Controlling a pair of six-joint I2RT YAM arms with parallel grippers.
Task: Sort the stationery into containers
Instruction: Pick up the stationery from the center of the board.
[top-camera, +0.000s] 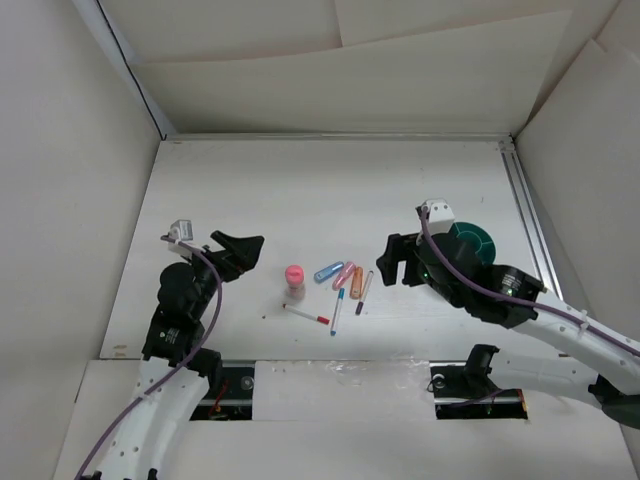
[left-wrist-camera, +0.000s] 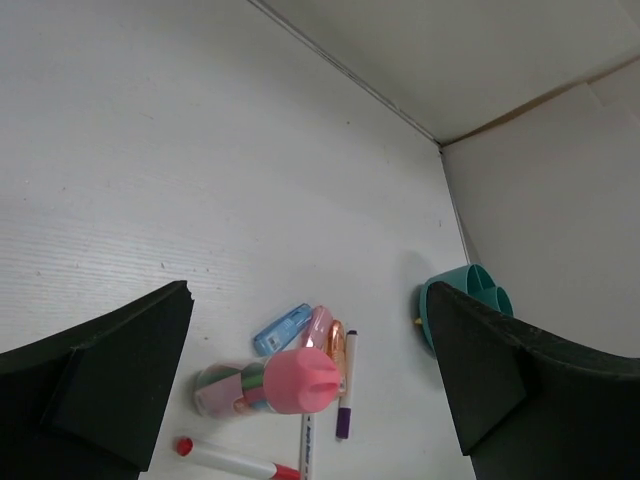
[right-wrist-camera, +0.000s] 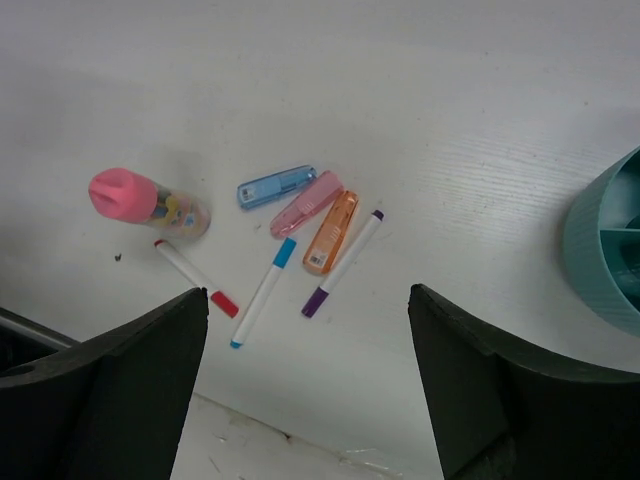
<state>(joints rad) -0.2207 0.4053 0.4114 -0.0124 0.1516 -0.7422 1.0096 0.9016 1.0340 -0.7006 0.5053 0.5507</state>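
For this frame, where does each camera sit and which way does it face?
Top external: above and behind the bases, looking down on the table; left arm and right arm show, markers between them.
Left wrist: on the left arm, looking across the table towards the cup; open left gripper frames the view.
Right wrist: on the right arm, looking down at the markers; open right gripper frames the view.
Shared: all three show the glue stick, markers and cup.

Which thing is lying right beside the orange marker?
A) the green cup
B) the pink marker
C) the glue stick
B: the pink marker lies side by side with the orange marker, while the glue stick and the teal cup sit well apart from it.
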